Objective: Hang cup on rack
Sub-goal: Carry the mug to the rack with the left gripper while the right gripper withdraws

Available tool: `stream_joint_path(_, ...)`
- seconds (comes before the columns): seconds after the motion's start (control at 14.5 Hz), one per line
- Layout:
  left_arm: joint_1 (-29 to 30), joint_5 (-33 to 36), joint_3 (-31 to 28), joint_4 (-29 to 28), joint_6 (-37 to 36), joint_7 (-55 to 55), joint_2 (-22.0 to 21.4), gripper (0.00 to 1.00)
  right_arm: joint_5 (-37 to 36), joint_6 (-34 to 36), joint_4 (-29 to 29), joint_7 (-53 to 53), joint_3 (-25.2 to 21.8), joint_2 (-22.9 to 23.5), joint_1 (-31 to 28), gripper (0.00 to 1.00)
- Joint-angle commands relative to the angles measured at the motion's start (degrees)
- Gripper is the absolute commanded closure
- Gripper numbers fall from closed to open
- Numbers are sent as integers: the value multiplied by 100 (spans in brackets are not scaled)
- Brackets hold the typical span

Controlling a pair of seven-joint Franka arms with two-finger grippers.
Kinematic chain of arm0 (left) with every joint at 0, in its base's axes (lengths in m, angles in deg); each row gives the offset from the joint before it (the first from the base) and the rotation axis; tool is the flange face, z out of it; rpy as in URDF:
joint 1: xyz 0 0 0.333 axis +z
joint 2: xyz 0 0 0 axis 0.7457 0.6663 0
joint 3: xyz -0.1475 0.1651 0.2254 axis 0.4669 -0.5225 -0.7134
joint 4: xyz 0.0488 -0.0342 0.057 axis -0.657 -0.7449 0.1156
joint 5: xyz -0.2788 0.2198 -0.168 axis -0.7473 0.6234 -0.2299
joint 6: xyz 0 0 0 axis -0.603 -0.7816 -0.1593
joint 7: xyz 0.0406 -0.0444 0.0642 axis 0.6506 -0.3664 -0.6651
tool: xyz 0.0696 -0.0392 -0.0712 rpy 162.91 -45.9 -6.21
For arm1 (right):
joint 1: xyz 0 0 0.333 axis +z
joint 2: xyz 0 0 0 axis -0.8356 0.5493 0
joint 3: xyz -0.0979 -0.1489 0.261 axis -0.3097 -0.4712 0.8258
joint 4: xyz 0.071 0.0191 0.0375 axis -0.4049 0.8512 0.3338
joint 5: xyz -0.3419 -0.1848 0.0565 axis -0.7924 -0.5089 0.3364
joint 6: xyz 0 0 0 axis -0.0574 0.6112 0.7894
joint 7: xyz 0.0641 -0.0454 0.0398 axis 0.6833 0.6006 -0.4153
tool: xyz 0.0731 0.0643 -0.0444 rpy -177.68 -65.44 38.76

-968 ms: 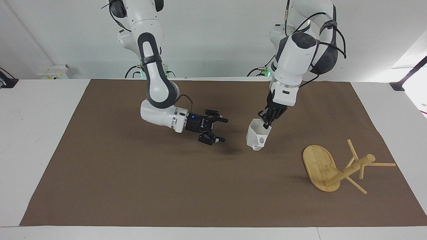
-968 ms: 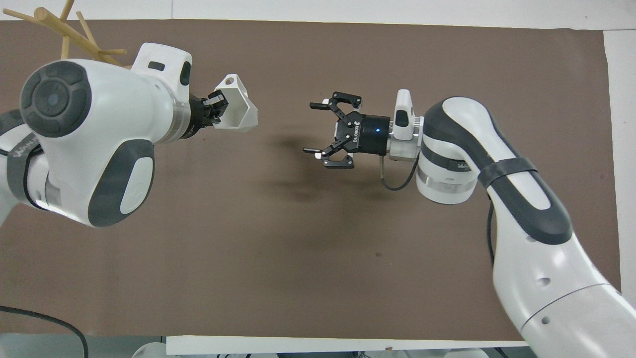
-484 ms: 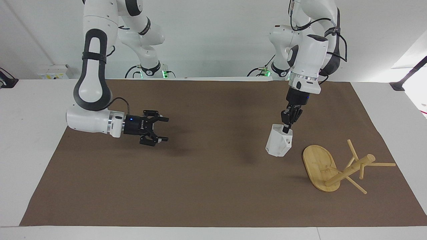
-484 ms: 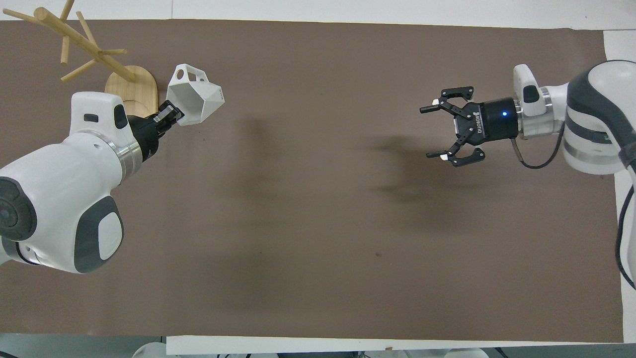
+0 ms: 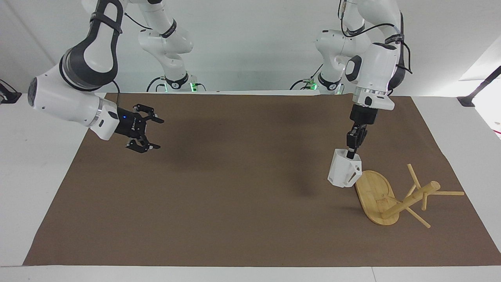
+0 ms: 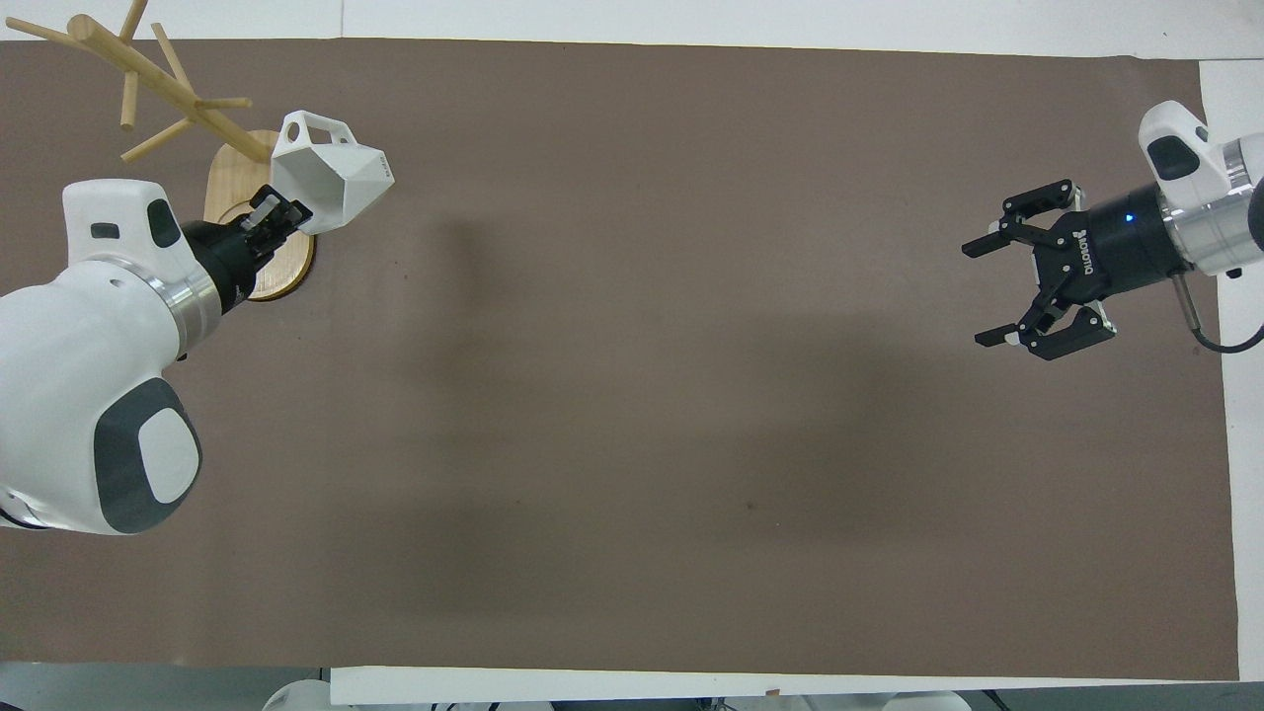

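Observation:
The white faceted cup [image 5: 343, 173] hangs from my left gripper [image 5: 353, 152], which is shut on its rim. The cup is above the mat, right beside the oval base of the bamboo rack [image 5: 373, 192]. In the overhead view the cup [image 6: 336, 183] partly covers the rack's base [image 6: 229, 170], with my left gripper [image 6: 276, 212] over that base. The cup's squared handle [image 6: 314, 125] faces the rack's post [image 6: 148, 71]. The post [image 5: 411, 199] slants toward the left arm's end; I cannot tell if the rack is upright or tipped. My right gripper [image 5: 145, 133] is open and empty.
A brown mat [image 5: 235, 203] covers most of the white table. My right gripper [image 6: 1022, 286] hangs over the mat's edge at the right arm's end. The rack's thin pegs [image 5: 448, 193] stick out toward the left arm's end of the mat.
My left gripper has carried the cup from the mat's middle toward the left arm's end, up to the rack's base. My right gripper has drawn back, open, to the right arm's end.

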Motion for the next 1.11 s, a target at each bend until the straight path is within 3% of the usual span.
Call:
stream_joint_path(0.0, 283, -101, 24, 281, -2, 464, 292, 100, -557, -60, -47, 570, 58, -97, 8, 0)
stream_joint_path(0.14, 389, -136, 42, 512, -28, 482, 575, 100, -1110, -96, -204, 1112, 67, -71, 34, 0)
stream_joint_path(0.35, 415, -145, 42, 547, -98, 682, 663, 100, -1849, -156, -460, 1564, 67, -1, 34, 0)
stream_joint_path(0.48, 555, -189, 50, 818, -571, 999, 768, 100, -2027, -690, -434, 1669, 67, 8, 34, 0)
stream_joint_path(0.62, 617, -678, 50, 1257, -1107, 1586, 962, 100, -2036, -1009, -452, 1757, 67, 87, -36, 0)
stream_joint_path(0.76, 626, -1556, 7, 1391, -1250, 2333, 1015, 100, -2228, -931, -478, 2561, 50, -35, 34, 0)
stream_joint_path(1.04, 635, -1710, 6, 1391, -1197, 2459, 1033, 100, -2791, -344, -495, 4469, 76, -553, 183, 0)
